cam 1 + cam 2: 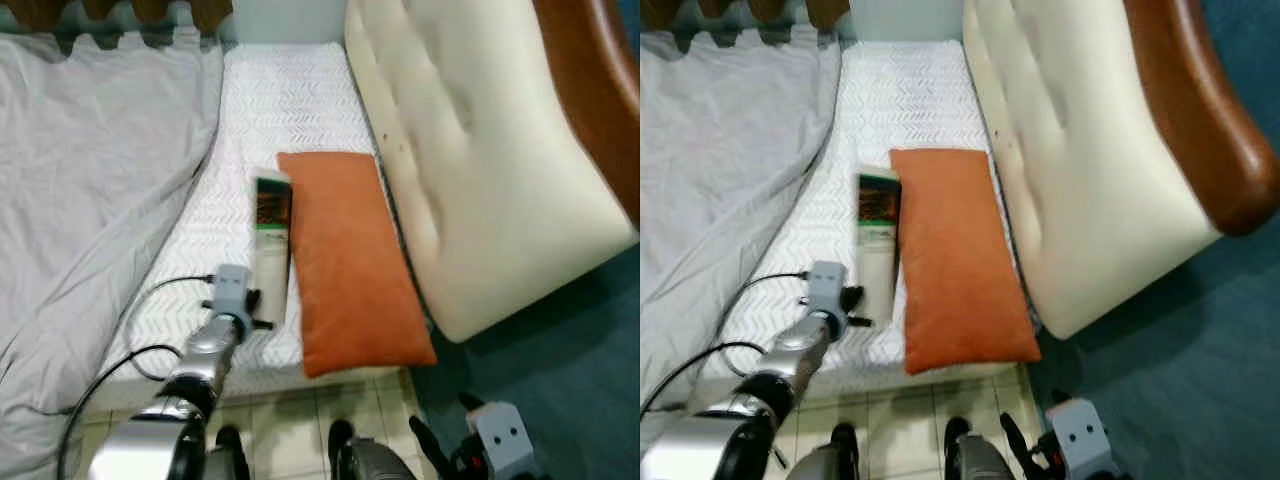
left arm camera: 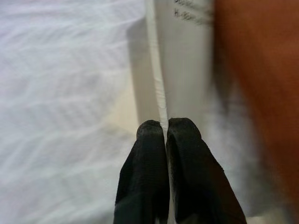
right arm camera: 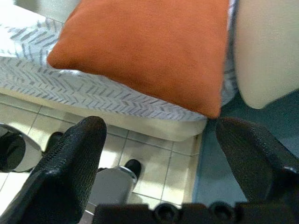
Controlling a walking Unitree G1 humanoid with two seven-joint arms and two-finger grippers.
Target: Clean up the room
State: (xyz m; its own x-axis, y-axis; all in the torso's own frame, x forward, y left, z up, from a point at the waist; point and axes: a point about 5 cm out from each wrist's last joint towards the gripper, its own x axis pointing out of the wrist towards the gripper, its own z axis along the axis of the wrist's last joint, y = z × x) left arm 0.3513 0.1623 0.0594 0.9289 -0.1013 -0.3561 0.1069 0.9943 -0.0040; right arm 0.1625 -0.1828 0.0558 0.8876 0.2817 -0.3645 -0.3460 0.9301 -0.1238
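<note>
High over the tiled floor (image 3: 154,172), the right gripper (image 3: 159,154) hangs idle with its two black fingers spread wide and nothing between them, beside the foot of the bed. Farther forward, the left gripper (image 2: 166,135) reaches over the patterned mattress (image 1: 280,100) and pinches the near edge of a thin white booklet (image 1: 271,245), fingers closed almost together on it. That booklet is tipped up on edge over the mattress, its long side touching an orange cushion (image 1: 345,260) that rests against the cream padded headboard (image 1: 480,170); a rumpled grey sheet (image 1: 90,190) covers the bed's left half. Held by so narrow a bite, the booklet probably wants a slow, level lift, drawn away from the cushion so its far end does not sag or catch on the fabric.
</note>
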